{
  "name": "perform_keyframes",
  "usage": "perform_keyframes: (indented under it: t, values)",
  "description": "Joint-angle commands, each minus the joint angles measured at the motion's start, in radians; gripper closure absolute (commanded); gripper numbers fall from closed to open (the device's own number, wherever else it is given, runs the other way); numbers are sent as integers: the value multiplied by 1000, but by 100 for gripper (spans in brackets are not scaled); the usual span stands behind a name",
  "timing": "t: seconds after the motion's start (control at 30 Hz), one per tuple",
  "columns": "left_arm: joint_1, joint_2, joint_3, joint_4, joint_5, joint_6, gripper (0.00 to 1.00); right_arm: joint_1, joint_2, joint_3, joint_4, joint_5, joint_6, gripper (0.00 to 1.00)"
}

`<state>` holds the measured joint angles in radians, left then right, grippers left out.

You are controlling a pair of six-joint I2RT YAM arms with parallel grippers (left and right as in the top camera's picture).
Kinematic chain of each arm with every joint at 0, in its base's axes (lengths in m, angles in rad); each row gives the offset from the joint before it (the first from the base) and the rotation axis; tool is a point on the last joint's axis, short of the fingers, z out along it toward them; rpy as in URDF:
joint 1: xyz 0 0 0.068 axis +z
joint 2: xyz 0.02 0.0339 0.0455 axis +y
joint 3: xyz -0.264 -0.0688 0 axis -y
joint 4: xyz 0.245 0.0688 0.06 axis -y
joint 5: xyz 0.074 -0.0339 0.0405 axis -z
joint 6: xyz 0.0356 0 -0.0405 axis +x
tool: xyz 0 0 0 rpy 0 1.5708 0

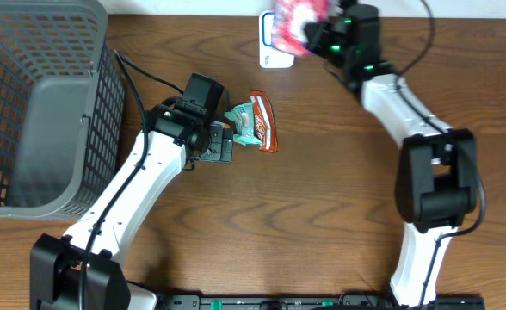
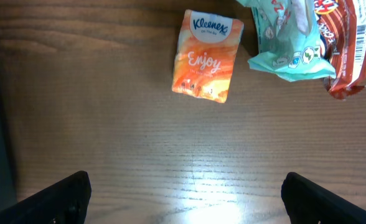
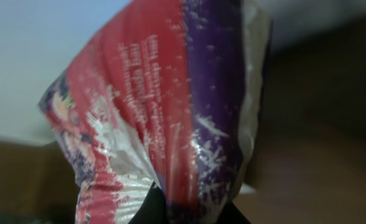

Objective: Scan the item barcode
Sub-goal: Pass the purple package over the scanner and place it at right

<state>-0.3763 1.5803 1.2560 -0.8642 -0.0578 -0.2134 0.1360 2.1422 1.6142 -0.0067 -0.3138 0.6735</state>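
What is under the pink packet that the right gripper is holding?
A white flat device on the table shows below the pink packet, which is pinched by the right gripper. Its upper right part is covered, so I cannot tell what it is.

White links point(image 1: 141, 185); black joints point(image 1: 434, 185), cables point(image 1: 150, 73) and left pincer point(image 2: 186, 196); green lights point(image 1: 367, 67) by right wrist.
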Motion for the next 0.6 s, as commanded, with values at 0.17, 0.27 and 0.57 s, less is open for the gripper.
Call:
perform_keyframes:
  t: [0.17, 0.27, 0.57]
  values:
    - [-2, 0, 5, -3, -2, -10, 2, -317, -66, 7, -262, 43, 99, 99]
    - [-2, 0, 5, -3, -3, -10, 2, -412, -64, 7, -326, 54, 158, 99]
    - [-2, 0, 5, -3, -2, -10, 2, -519, -61, 7, -336, 174, 344, 29]
